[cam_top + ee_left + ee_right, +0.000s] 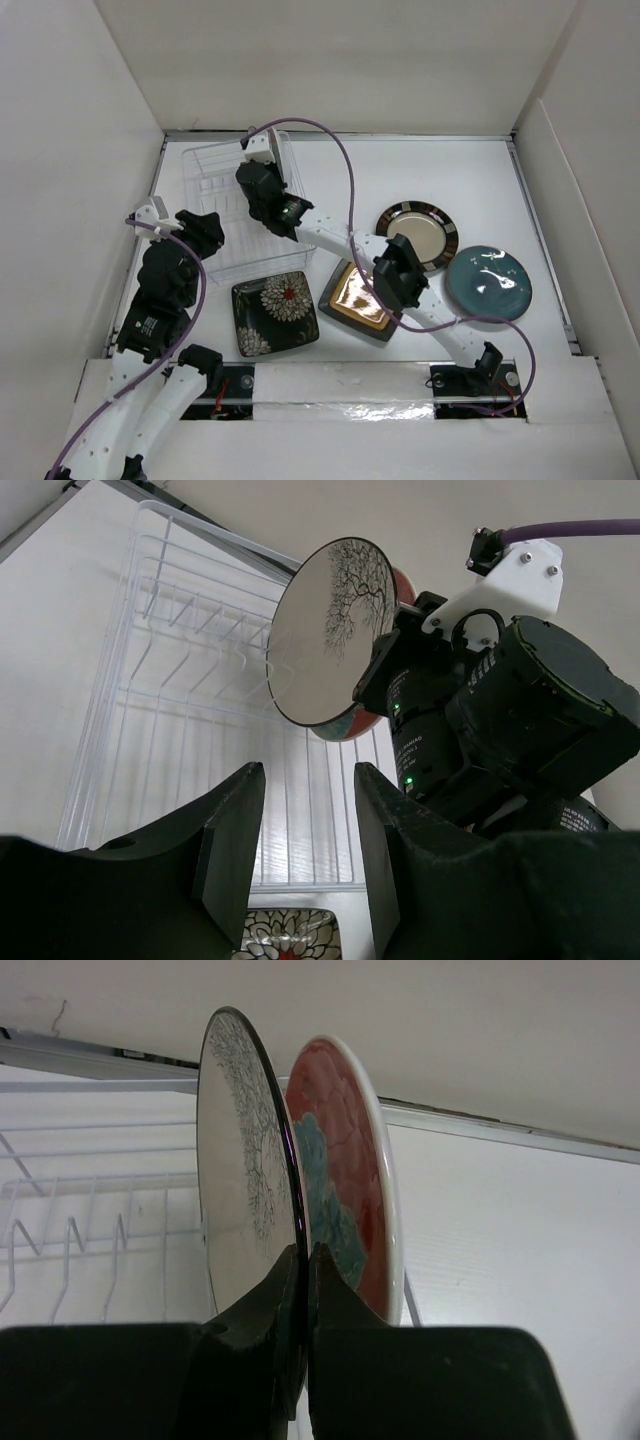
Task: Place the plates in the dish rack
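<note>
The clear dish rack point(225, 190) stands at the back left. My right gripper point(305, 1250) is shut on the rim of the cream plate with tree branches point(235, 1160) and holds it upright over the rack. The teal-red plate point(345, 1160) stands upright right behind it. The left wrist view shows both plates, cream point(320, 630) in front and teal-red point(345, 728) behind, over the rack's wires point(180, 680). My left gripper point(308, 850) is open and empty at the rack's near left side point(207, 232).
On the table lie the dark floral square plate point(275, 313), the amber-centred square plate point(358, 300), the dark striped-rim plate point(418, 235) and the plain teal plate point(488, 280). White walls enclose the table on three sides.
</note>
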